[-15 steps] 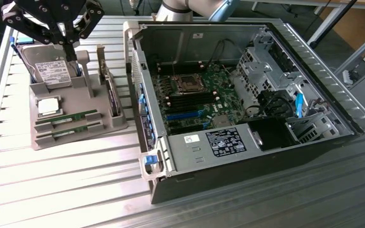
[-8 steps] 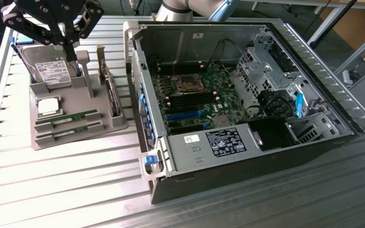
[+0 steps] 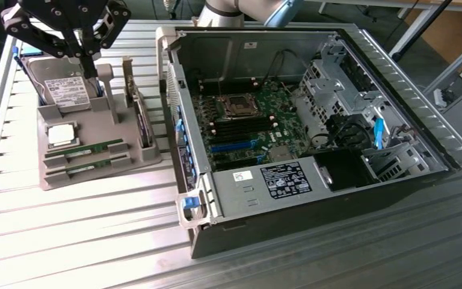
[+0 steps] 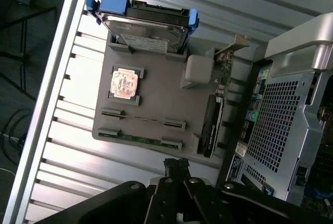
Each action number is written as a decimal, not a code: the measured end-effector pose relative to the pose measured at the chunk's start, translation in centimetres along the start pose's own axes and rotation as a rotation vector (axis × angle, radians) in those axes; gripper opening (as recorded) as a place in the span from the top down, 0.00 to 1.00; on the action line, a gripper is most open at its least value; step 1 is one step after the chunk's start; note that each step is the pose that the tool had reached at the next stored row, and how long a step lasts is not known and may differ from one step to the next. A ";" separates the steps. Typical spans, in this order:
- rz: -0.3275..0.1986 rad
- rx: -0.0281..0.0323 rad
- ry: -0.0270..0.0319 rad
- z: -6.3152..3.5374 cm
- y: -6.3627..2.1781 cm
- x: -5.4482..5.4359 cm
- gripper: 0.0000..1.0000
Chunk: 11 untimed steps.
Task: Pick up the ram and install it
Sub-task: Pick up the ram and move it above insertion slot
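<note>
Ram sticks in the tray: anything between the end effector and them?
Nothing visible. The end effector, shut, hangs near the hard drive end of the grey tray. Both ram sticks lie uncovered in their slots at the tray's other end; the CPU sits beside them, not over them.

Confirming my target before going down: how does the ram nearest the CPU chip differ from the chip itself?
The ram is a long, thin green strip; the CPU chip is a square silver plate. The ram stands on edge between slotted holders; the CPU chip lies flat in a square recess. Both sit side by side on the gray tray.
</note>
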State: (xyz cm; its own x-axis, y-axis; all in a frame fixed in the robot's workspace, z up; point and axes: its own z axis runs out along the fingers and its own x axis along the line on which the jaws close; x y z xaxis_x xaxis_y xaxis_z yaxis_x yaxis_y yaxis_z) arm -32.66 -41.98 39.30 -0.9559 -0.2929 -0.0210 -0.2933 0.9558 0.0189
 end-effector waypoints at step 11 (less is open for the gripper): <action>-0.076 0.0035 0.0030 0.00 0.00 0.0 0.91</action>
State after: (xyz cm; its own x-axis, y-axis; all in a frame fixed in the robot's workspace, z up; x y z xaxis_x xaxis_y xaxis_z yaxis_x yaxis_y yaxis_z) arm -32.66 -41.98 39.30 -0.9309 -0.3647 -0.0192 -0.3650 0.9309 0.0139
